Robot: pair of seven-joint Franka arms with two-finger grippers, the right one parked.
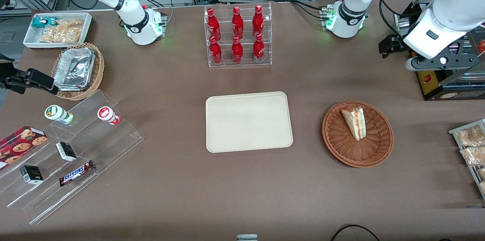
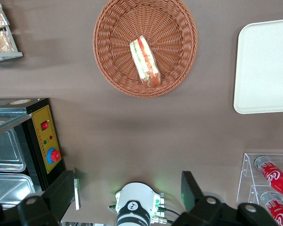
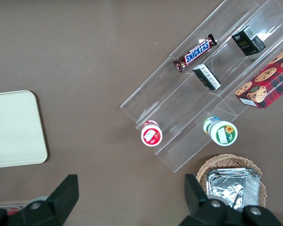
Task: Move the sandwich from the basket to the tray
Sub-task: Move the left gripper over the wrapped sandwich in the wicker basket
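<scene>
The sandwich (image 1: 354, 122) lies in the basket (image 1: 373, 151), beside the bare tray (image 1: 248, 121); the gripper (image 2: 129, 190) hangs high above the surface, wide open and holding nothing, well apart from the basket.

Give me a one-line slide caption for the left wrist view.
Open gripper held high above the table, apart from the sandwich lying in the basket; the tray is bare.

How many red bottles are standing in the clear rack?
6. The red bottles stand in the clear rack, three on its upper step and three on its lower one, farther from the front camera than the tray. None seems hidden. The end effector hangs open near the black machine.
</scene>
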